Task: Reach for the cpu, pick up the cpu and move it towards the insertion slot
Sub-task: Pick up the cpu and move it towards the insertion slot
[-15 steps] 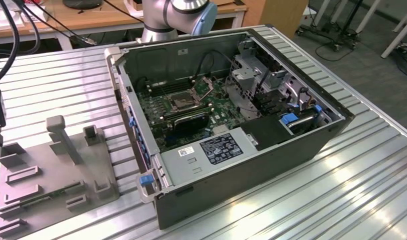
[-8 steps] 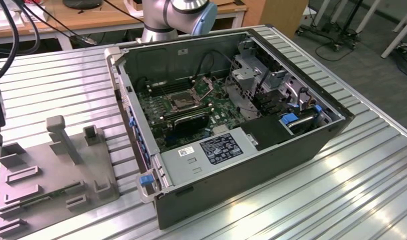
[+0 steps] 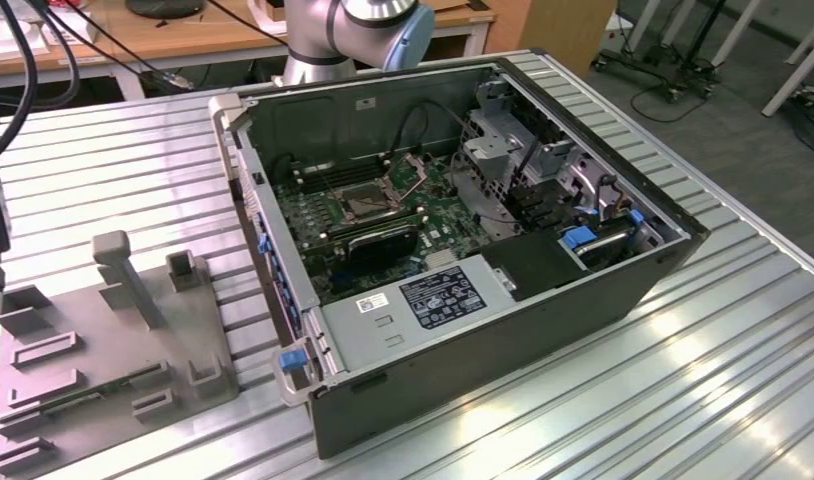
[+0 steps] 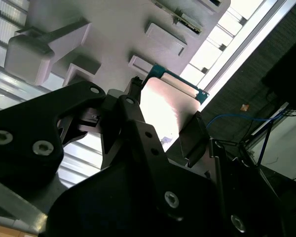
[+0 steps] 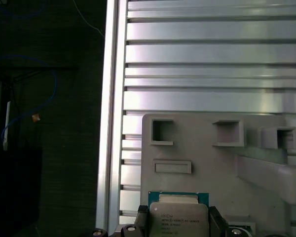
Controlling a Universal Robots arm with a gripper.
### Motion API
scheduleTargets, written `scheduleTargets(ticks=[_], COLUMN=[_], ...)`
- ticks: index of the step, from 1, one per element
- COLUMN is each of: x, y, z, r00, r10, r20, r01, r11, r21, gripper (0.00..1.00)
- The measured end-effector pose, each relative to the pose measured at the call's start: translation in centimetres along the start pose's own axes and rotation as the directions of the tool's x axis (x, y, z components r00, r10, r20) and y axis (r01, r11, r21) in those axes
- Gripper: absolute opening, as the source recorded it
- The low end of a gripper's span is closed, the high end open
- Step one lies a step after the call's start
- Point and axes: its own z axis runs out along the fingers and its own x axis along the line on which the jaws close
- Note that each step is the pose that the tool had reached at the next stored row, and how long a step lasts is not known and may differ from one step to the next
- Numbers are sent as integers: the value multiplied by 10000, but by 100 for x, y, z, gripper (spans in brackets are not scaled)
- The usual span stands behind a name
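Silvery square cpu [image 5: 178, 216] pinched by the black end effector [image 4: 165, 106].
It is seen against the grey plastic fixture block [image 5: 207, 163].

I find no print here that I can read for certain. In the first wrist view the cpu [image 5: 178, 220] carries a few lines of dark print on its silvery face, too fine for me to make out. In the exterior view a black label [image 3: 441, 297] with white print and a small white sticker [image 3: 375, 303] with a barcode sit on the grey metal box [image 3: 380, 345] inside the computer case [image 3: 647, 290]. Neither is legible to me.
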Motion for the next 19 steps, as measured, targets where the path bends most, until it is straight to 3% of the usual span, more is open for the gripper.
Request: scheduleTargets(ticks=[19], x=[-1], y=[3], z=[-68], r00=[10000], r10=[2], r20=[2], r01=[-2], r11=[10000], r21=[-1], gripper=[55])
